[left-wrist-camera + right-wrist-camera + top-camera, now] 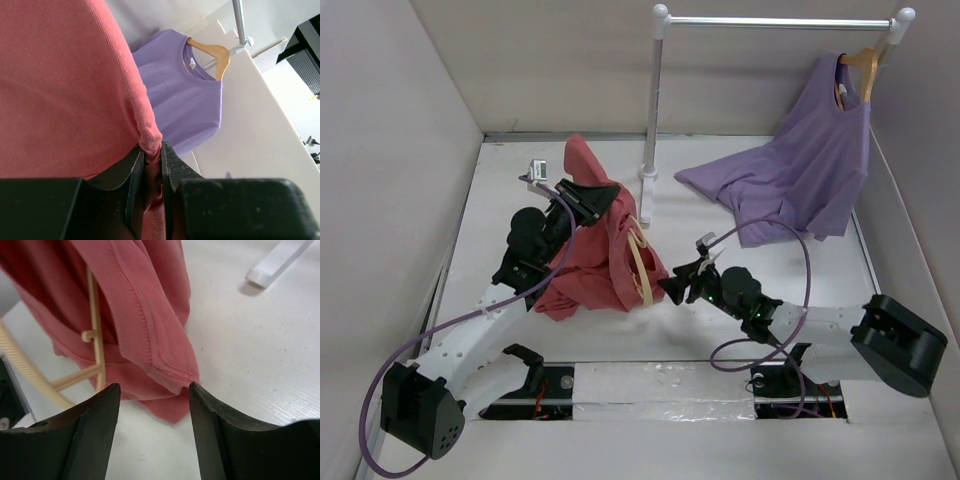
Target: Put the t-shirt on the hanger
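Note:
The coral-red t-shirt (602,258) hangs bunched from my left gripper (592,196), which is shut on a ribbed edge of it (150,145) and lifts it above the table. The pale plastic hanger (642,262) sits partly inside the shirt's right side; in the right wrist view its thin bars (95,330) show against the cloth (150,315). My right gripper (672,286) is open and empty, low over the table, just right of the shirt's lower corner (172,407), not touching it.
A white rack pole (652,110) stands behind the shirt, its rail running right. A lilac t-shirt (790,175) on a second hanger (860,65) hangs from that rail and drapes onto the table. Grey walls close in left and right.

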Robot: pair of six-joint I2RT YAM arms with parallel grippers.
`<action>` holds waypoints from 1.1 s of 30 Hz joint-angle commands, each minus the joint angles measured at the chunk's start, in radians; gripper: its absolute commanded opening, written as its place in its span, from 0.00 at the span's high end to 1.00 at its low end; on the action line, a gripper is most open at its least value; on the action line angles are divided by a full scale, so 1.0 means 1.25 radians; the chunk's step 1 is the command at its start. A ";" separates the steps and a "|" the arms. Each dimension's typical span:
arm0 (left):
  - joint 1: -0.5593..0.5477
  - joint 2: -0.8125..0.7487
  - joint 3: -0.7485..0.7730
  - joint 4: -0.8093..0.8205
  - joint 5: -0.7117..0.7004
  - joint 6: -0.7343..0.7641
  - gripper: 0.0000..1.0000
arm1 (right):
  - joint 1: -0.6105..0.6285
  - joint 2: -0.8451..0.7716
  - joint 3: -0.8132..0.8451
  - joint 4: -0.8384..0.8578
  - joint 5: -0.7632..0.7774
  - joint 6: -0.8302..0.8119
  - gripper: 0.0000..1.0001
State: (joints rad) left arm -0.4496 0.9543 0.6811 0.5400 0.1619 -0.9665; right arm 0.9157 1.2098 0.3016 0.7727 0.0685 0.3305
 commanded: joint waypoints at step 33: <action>0.080 -0.004 0.069 0.174 0.089 -0.072 1.00 | 0.076 0.025 0.115 -0.100 0.193 -0.012 0.40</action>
State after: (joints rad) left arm -0.3515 1.0012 0.7460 0.6628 0.2604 -1.0496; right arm 1.0031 1.2575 0.3779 0.7029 0.2050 0.3626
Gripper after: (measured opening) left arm 0.108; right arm 0.567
